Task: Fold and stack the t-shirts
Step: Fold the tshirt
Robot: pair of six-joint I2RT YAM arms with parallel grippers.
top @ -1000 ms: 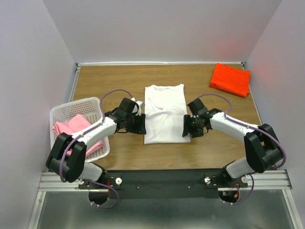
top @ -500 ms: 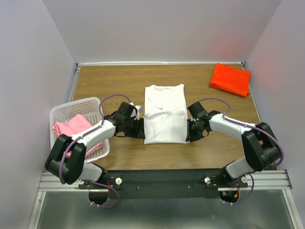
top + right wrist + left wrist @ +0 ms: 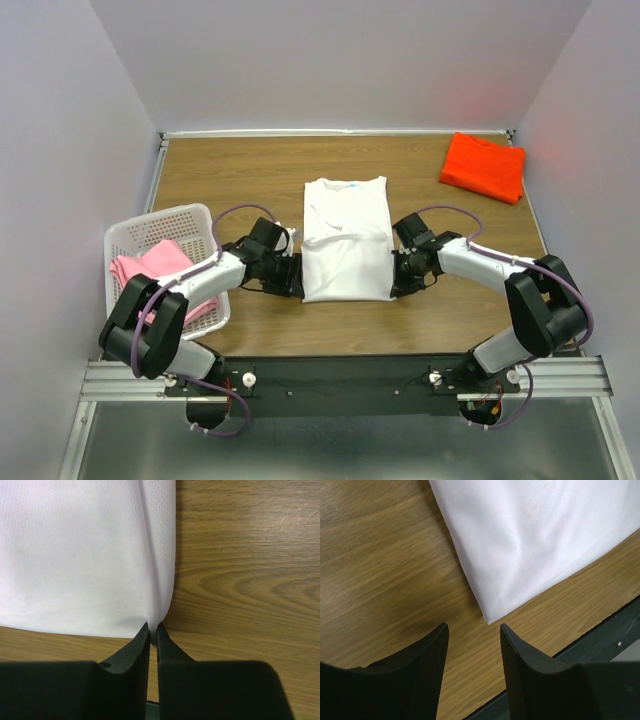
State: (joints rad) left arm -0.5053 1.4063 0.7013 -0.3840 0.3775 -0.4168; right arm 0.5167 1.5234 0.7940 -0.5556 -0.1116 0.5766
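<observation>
The white t-shirt (image 3: pixel 346 240) lies on the table folded into a long strip, collar at the far end. My left gripper (image 3: pixel 291 283) is open and empty on the wood just off the shirt's near left corner (image 3: pixel 492 617), which sits in front of its tips (image 3: pixel 472 627). My right gripper (image 3: pixel 397 280) is shut on the shirt's near right corner (image 3: pixel 160 615), its fingertips (image 3: pixel 144 630) pinching the cloth. The orange-red t-shirt (image 3: pixel 484 165) lies folded at the far right corner. The pink t-shirt (image 3: pixel 160 272) is bunched in the white basket.
The white lattice basket (image 3: pixel 140 230) stands at the left edge of the table beside my left arm. The black frame rail (image 3: pixel 340 375) runs along the near edge, also seen in the left wrist view (image 3: pixel 610 630). Grey walls close in three sides.
Both grippers moved toward me along the shirt's long sides to its near corners. The right gripper now pinches the near right corner.
</observation>
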